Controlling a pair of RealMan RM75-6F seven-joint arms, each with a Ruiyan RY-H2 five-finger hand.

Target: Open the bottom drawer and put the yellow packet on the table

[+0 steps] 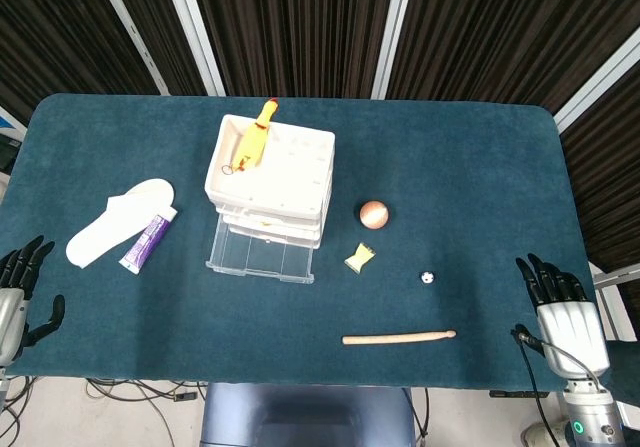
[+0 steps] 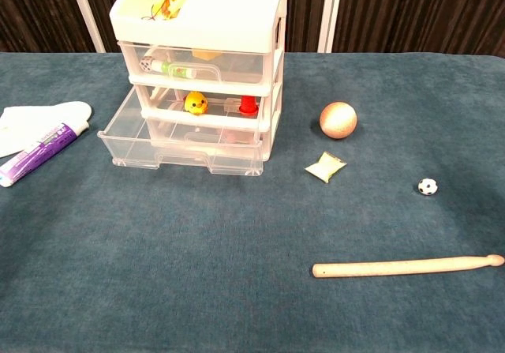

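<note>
The yellow packet (image 1: 359, 257) (image 2: 325, 167) lies on the blue table cloth, just right of the white drawer unit (image 1: 270, 179) (image 2: 201, 61). The unit's bottom drawer (image 1: 261, 251) (image 2: 177, 142) is pulled out and looks empty. My right hand (image 1: 564, 317) is at the table's right front corner, fingers spread, holding nothing, far from the packet. At the left front edge my left hand (image 1: 18, 297) is open too. Neither hand shows in the chest view.
A pinkish ball (image 1: 373, 214) (image 2: 338, 120), a tiny football (image 1: 427, 277) (image 2: 427, 186) and a wooden drumstick (image 1: 398, 338) (image 2: 406, 268) lie right of the drawers. A white insole (image 1: 112, 220) and purple tube (image 1: 148, 240) lie left. A rubber chicken (image 1: 253, 139) rests on top of the unit.
</note>
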